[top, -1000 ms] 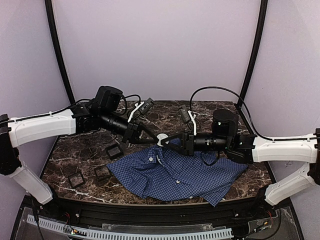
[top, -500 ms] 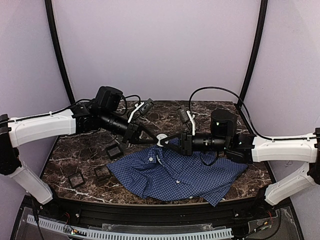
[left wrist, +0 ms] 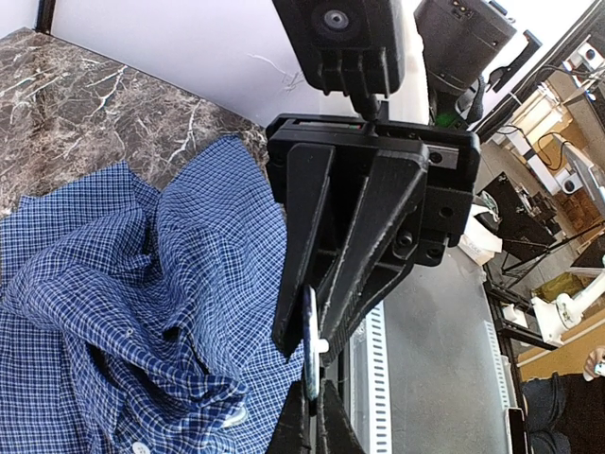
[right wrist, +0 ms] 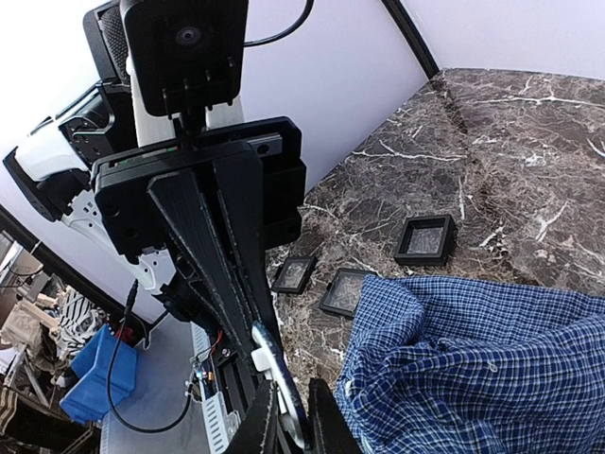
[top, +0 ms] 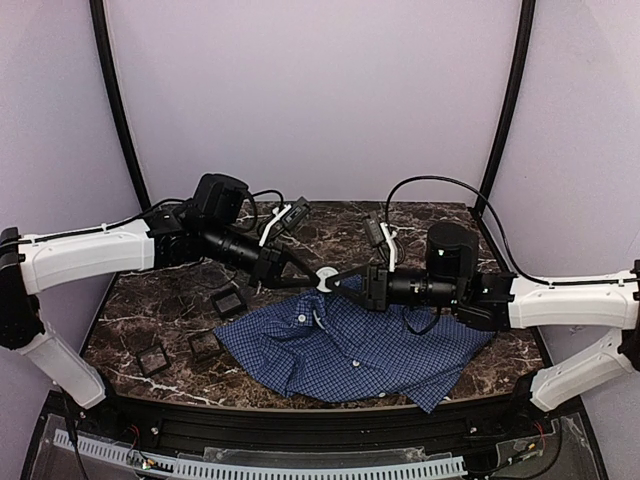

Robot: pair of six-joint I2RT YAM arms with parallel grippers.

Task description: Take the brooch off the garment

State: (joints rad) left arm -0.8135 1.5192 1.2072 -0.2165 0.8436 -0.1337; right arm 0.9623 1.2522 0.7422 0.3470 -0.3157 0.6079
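The left gripper (top: 298,270) is pinched together on the brooch (top: 325,277), a small white disc held in the air just over the far edge of the shirt (top: 360,350), about mid-table (top: 150,300). The right gripper (top: 347,272) meets it from the other side, and its fingers look closed on the same disc. The brooch seems light, rigid and smooth, so it is likely to slip or twist; it is best gripped by the rim. I cannot tell whether its pin is free of the cloth. The shirt is soft and limp and would lift with any tug.
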